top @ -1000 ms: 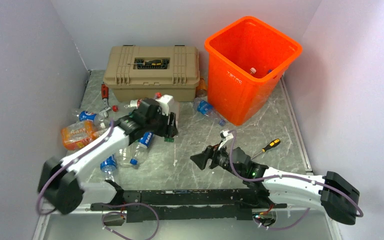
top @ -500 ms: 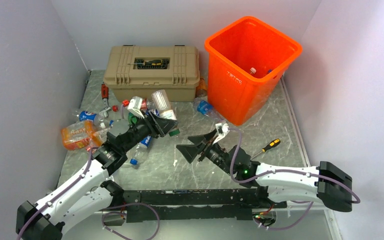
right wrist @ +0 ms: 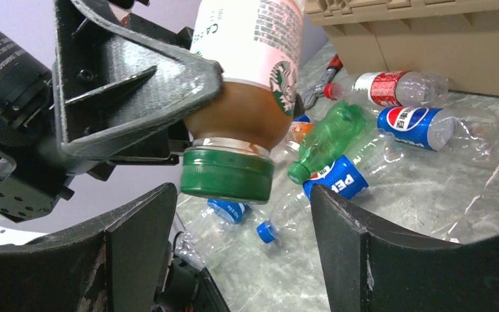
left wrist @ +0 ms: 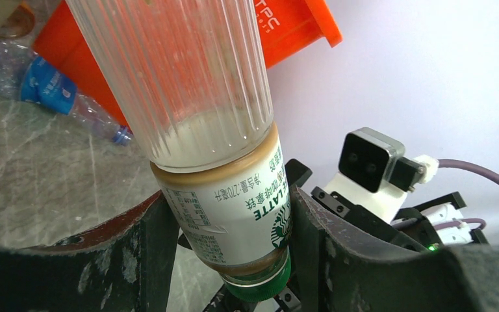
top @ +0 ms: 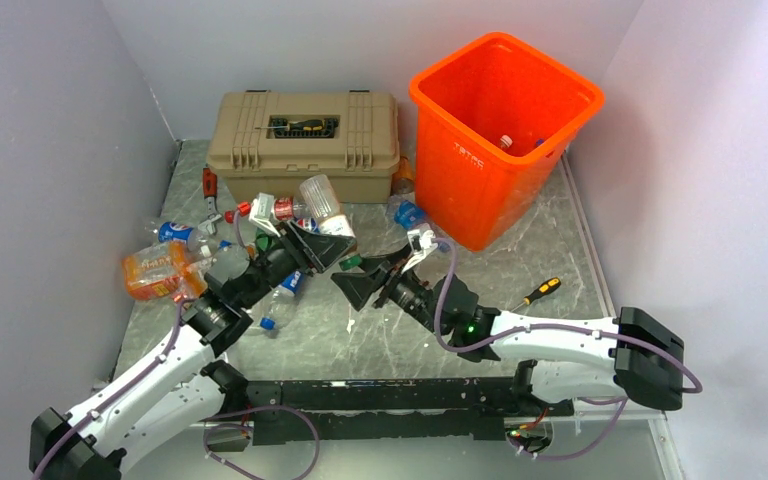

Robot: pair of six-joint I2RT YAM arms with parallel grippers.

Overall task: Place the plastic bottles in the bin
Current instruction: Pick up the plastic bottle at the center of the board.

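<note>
left gripper (left wrist: 227,250) clamped on the label of a clear ribbed plastic bottle (left wrist: 224,195) with a green cap (right wrist: 226,174), held cap-down, left of the tall orange plastic bin (top: 472,180). right gripper (right wrist: 243,250) wide open, fingers flanking the cap, no contact.

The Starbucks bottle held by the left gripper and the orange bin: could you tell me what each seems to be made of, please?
Starbucks bottle: likely clear glossy plastic, its ribbed wall see-through next to a printed label, though glass cannot be ruled out. Green cap: seemingly opaque plastic, with a ridged side. Orange bin: moulded plastic, smooth with slight sheen, uniform colour, thick rim.
</note>
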